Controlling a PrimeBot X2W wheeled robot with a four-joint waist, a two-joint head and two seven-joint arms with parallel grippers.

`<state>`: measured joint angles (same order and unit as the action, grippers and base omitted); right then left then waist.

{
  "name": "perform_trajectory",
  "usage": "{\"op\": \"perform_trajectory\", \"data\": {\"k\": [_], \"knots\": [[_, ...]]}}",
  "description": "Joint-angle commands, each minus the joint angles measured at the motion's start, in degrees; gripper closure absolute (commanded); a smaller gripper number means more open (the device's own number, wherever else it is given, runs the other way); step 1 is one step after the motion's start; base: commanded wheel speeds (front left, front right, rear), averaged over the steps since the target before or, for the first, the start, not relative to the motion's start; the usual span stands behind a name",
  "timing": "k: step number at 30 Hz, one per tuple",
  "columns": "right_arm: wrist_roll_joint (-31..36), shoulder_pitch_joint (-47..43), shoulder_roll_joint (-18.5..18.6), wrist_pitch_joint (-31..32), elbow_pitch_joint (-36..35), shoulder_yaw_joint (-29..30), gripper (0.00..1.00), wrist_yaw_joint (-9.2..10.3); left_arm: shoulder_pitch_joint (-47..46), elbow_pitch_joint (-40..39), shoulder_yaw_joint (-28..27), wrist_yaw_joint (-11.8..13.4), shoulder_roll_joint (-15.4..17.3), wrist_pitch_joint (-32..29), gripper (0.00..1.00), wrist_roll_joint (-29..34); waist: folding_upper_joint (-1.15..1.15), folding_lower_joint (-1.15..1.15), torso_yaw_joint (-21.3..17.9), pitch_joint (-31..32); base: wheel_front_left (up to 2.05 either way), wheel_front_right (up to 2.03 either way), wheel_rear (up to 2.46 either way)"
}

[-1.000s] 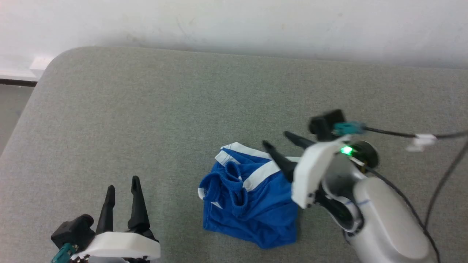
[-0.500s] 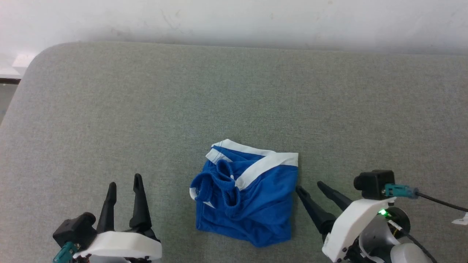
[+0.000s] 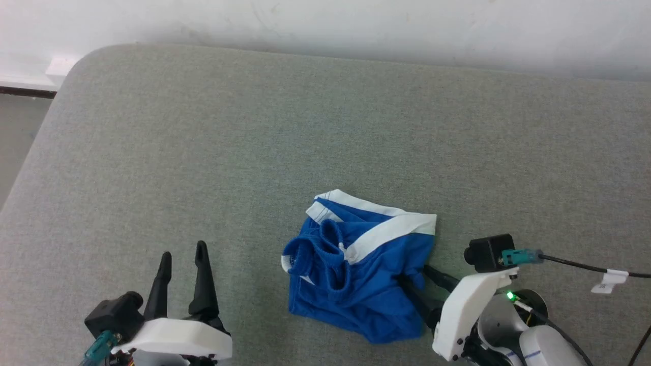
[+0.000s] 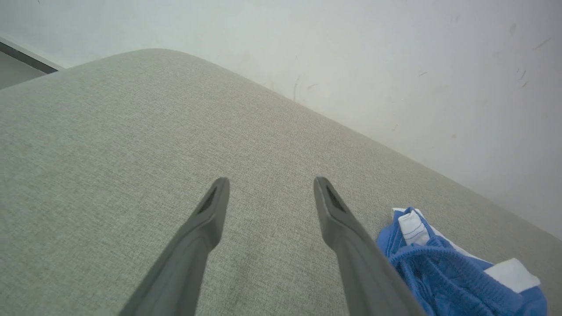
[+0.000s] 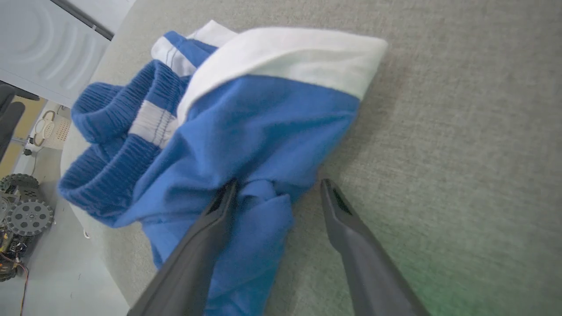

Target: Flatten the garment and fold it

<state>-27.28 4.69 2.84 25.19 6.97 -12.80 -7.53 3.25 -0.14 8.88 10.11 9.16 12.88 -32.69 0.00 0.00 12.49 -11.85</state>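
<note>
The garment (image 3: 366, 274) is a crumpled bright blue heap with white stripes, lying on the grey cloth table (image 3: 203, 127) at the lower middle. My right gripper (image 3: 414, 273) is open at the heap's right edge. In the right wrist view one finger presses on the blue cloth and a small fold of the garment (image 5: 263, 118) lies between the fingers of the right gripper (image 5: 279, 183); the other finger is over bare table. My left gripper (image 3: 183, 250) stands open at the lower left, apart from the cloth. In the left wrist view, the left gripper (image 4: 271, 181) has nothing between its fingers, and the garment (image 4: 439, 272) lies to its right.
A pale wall (image 3: 325, 25) runs along the table's far edge. The table's rounded corner (image 3: 76, 61) is at the far left. A black cable (image 3: 574, 263) with a white tag trails to the right. A small wheeled machine (image 5: 17, 215) stands on the floor beyond the table.
The head camera has shifted. My right gripper drew back from over the garment's upper right, then came in low to its right edge, one finger now on the cloth. The left gripper stayed put.
</note>
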Motion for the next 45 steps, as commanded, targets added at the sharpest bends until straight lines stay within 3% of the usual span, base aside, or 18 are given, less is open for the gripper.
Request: {"op": "perform_trajectory", "data": {"k": [1, 5, 6, 7, 8, 18, 26, 35, 45], "knots": [[0.03, 1.11, 0.04, 0.1, 1.14, 0.09, 0.0, 0.04, -0.89, 0.29, 0.15, -0.48, -0.19, 0.12, 0.0, -0.14, 0.0, 0.0, 0.44, -0.06, 0.0, 0.0, 0.0], [0.51, 3.66, 0.04, -0.55, 6.45, -0.66, 0.0, 0.04, -1.44, 0.81, 0.62, -0.73, -0.4, 0.17, 0.0, -0.2, 0.0, 0.0, 1.02, -0.07, 0.0, 0.0, 0.0], [0.68, 4.32, 0.04, -0.86, 7.66, -0.94, 0.42, 0.04, -1.61, 0.93, 0.74, -0.82, -0.4, 0.17, 0.0, -0.2, 0.0, 0.0, 1.14, -0.05, 0.0, 0.0, 0.0], [0.24, 4.85, 0.04, -1.0, 8.89, -1.28, 0.74, 0.04, -1.77, 1.04, 0.83, -0.89, -0.37, 0.17, 0.0, -0.2, 0.0, 0.0, 1.2, 0.03, 0.0, 0.0, 0.0], [-0.03, 5.4, 0.04, -1.3, 9.96, -1.7, 1.0, 0.04, -1.89, 1.15, 0.9, -0.96, -0.33, 0.17, 0.0, -0.2, 0.0, 0.0, 1.23, 0.15, 0.0, 0.0, 0.0], [3.41, 8.14, 0.04, -5.66, 12.19, -1.7, 1.0, 0.04, -1.04, 1.38, 1.46, -0.89, 0.78, 0.23, 0.0, 0.64, 0.0, 0.0, -0.7, 2.35, 0.0, 0.0, 0.0], [13.72, 9.52, 1.17, 0.35, 6.5, 2.9, 1.0, 0.04, -0.63, 0.26, 1.93, -0.39, 1.61, -0.33, 0.0, 1.33, 0.0, 0.0, -4.76, 2.32, 0.0, 0.0, 0.0], [16.42, 11.38, 11.81, 10.15, -2.23, 2.53, 1.0, 0.04, -1.97, -2.39, 2.01, -0.25, 2.94, -0.71, 0.0, 2.13, 0.0, 0.0, -10.2, -1.28, 0.0, 0.0, 0.0], [21.11, 15.01, 25.91, 11.81, -8.69, 4.76, 1.0, 0.04, -6.78, -7.27, 2.16, -0.36, 4.85, -1.58, 0.0, 3.74, 0.0, 0.0, -14.75, -9.6, 0.0, 0.0, 0.0]]}}
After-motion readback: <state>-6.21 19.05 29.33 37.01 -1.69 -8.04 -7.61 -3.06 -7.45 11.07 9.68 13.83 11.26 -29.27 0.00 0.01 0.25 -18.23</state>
